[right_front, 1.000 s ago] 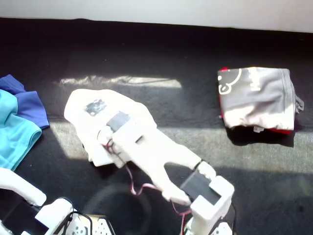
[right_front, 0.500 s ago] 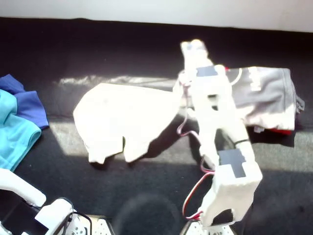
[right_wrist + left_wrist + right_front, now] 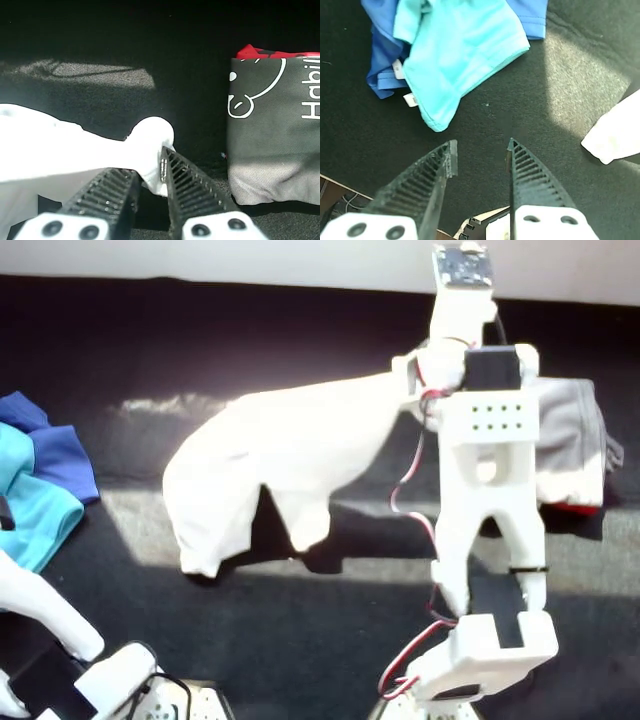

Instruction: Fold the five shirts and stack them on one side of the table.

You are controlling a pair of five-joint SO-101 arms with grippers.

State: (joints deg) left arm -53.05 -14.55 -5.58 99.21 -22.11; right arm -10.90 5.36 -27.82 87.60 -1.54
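Right pincer (image 3: 150, 167) is clamped on white shirt (image 3: 280, 455), apparently at a corner. Left pincer (image 3: 481, 145) is held apart near turquoise shirt (image 3: 460, 50)

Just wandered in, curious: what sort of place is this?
Likely a robotics test bench for laundry folding: the right arm's tool pinches a white shirt over a dark cloth-covered table, a folded grey shirt lies nearby, and turquoise and blue shirts wait in a heap.
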